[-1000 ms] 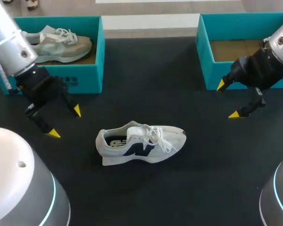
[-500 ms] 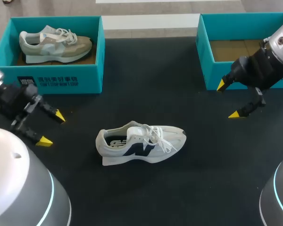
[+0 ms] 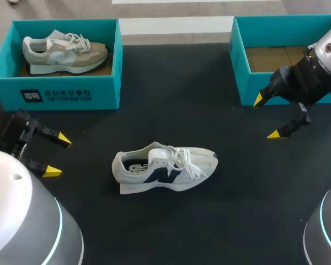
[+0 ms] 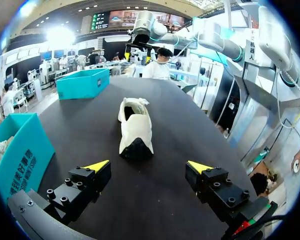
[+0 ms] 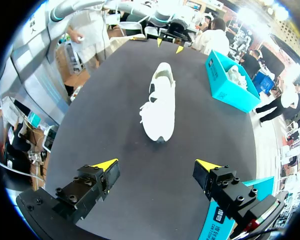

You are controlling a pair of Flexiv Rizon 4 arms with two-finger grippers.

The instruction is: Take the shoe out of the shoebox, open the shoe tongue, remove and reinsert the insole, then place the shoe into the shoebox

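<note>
Midway, white shoe (image 3: 164, 168) between empty, wide-open left tool (image 3: 54, 154) and right tool (image 3: 266, 117); grey shoe (image 3: 63, 52) boxed behind.

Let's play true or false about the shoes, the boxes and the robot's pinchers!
1. The white shoe lies on the table, outside both boxes. True.
2. The left box is empty. False: a grey shoe lies inside it.
3. The right gripper holds the white shoe. False: it is open and empty, beside the right box, away from the shoe.
4. The left gripper is open and touches nothing. True.
</note>
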